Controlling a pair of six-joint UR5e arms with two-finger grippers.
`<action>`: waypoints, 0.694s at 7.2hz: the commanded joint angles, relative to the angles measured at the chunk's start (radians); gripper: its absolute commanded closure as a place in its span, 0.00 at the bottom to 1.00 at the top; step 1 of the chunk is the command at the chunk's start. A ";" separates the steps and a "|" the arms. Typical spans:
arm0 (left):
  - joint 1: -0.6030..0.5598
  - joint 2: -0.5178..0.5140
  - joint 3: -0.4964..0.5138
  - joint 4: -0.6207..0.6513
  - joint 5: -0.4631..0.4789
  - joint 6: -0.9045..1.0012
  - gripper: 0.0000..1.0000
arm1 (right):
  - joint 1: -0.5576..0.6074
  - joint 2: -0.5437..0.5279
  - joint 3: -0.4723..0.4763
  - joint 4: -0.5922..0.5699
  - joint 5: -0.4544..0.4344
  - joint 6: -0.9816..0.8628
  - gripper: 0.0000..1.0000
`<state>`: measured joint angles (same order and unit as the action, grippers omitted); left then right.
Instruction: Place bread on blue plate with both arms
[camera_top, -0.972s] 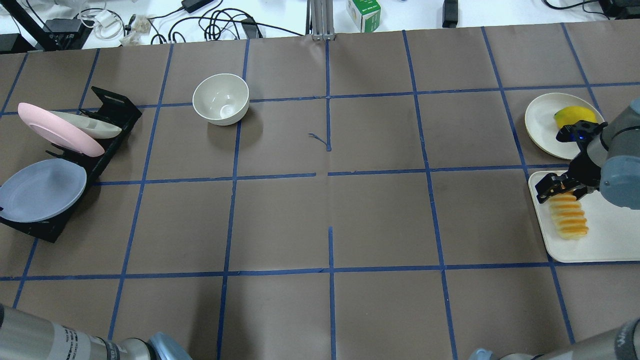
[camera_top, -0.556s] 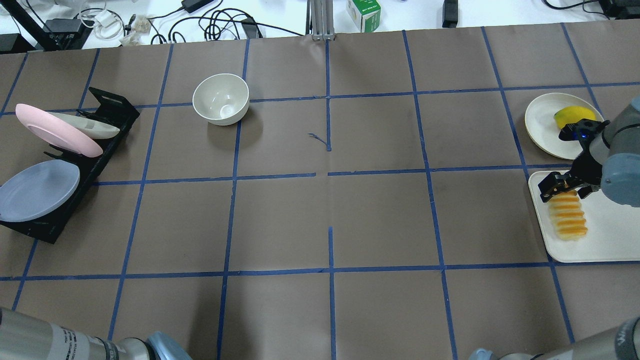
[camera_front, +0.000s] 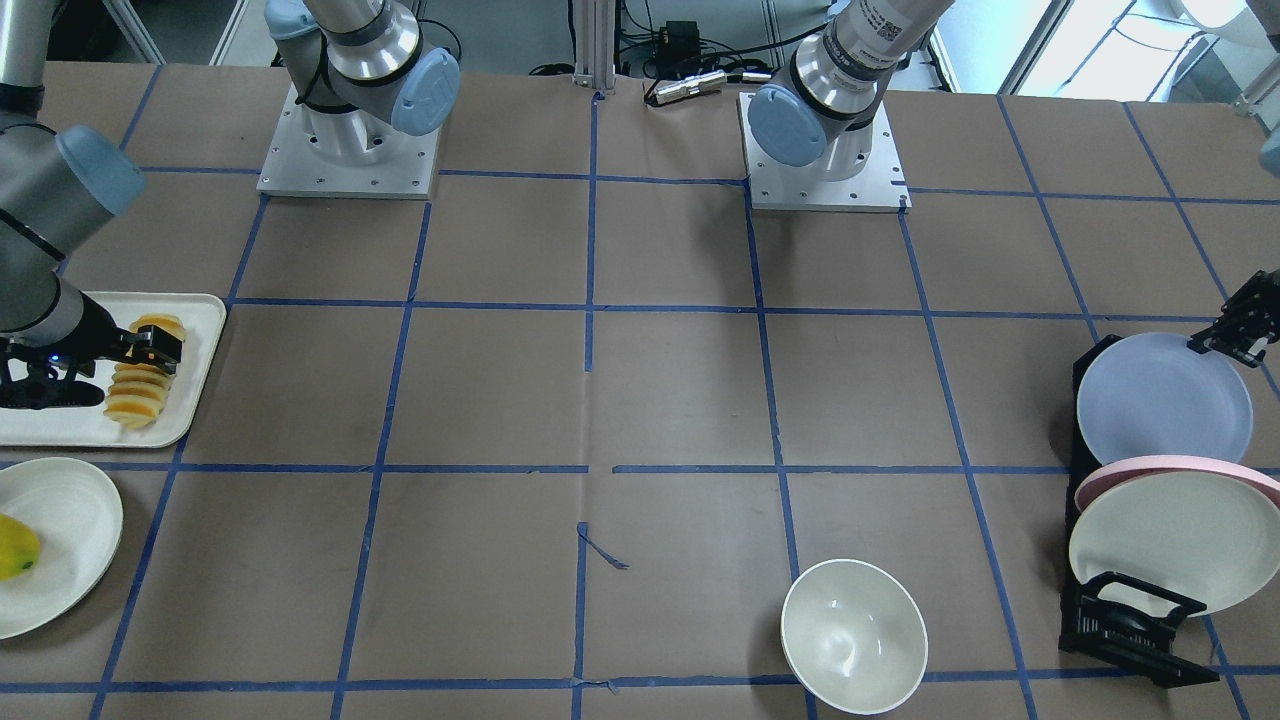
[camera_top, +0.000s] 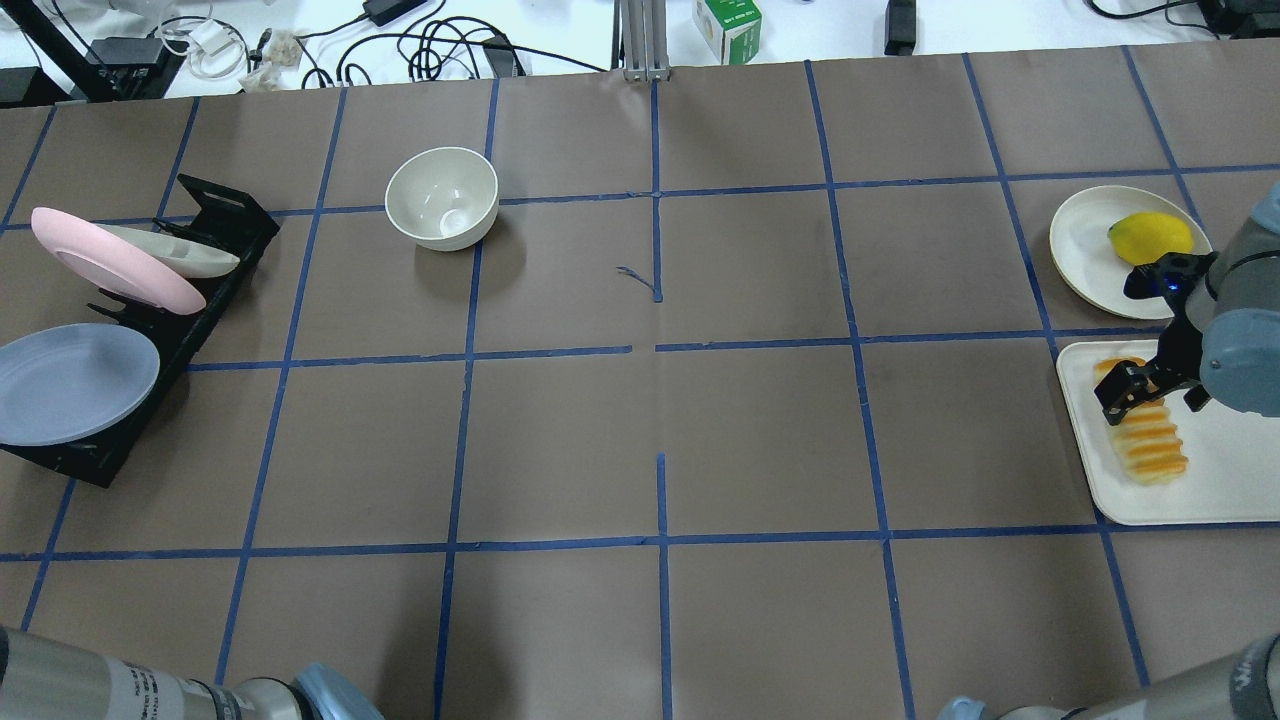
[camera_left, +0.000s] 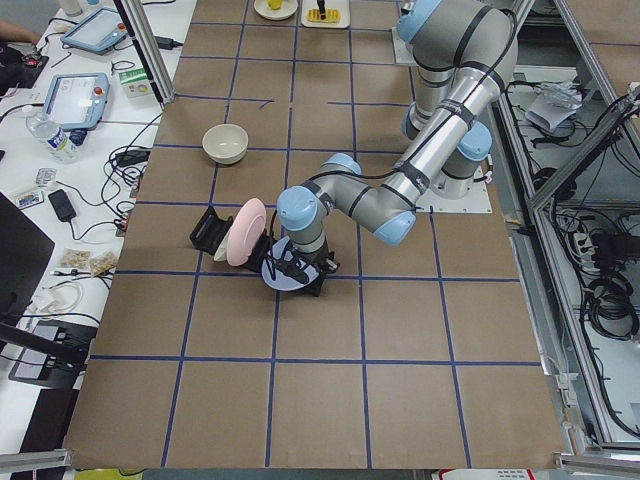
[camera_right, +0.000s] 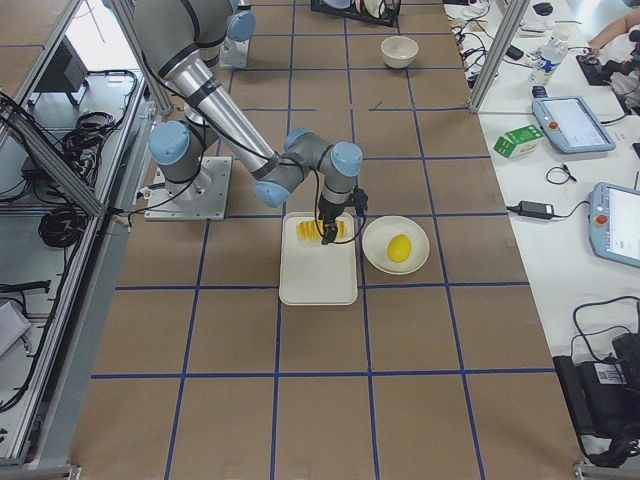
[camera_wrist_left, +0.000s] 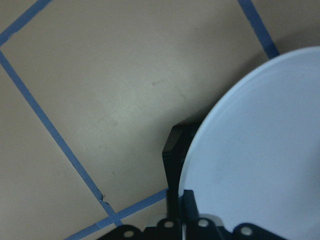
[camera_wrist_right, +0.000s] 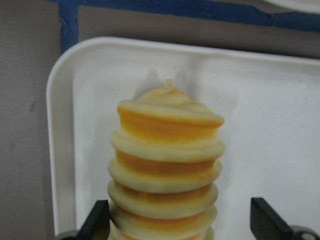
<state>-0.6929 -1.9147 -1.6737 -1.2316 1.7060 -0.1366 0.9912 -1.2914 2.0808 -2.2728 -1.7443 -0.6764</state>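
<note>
The bread lies on a white tray at the right edge; it also shows in the front view and the right wrist view. My right gripper is open and straddles the row near its far end, a finger on each side. The blue plate leans in a black rack at the left. My left gripper is shut on the plate's rim, seen close in the left wrist view. It is outside the overhead view.
A pink-rimmed plate and a cream plate stand in the same rack. A cream bowl sits at the back left of centre. A cream plate with a yellow fruit is just behind the tray.
My right gripper has moved further along the bread, so the row's far end now shows. The blue plate and the rack have shifted slightly left, and the plate lies flatter.
</note>
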 joint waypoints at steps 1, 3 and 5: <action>-0.003 0.041 0.003 -0.044 0.004 0.005 1.00 | 0.000 0.000 0.001 -0.004 0.006 -0.014 0.00; -0.002 0.112 0.053 -0.231 0.048 0.009 1.00 | 0.000 0.003 0.002 0.005 0.006 -0.015 0.00; 0.000 0.193 0.120 -0.435 0.049 0.024 1.00 | 0.000 0.003 0.002 0.006 0.020 -0.014 0.00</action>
<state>-0.6931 -1.7709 -1.5900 -1.5450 1.7506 -0.1235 0.9910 -1.2887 2.0801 -2.2684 -1.7344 -0.6914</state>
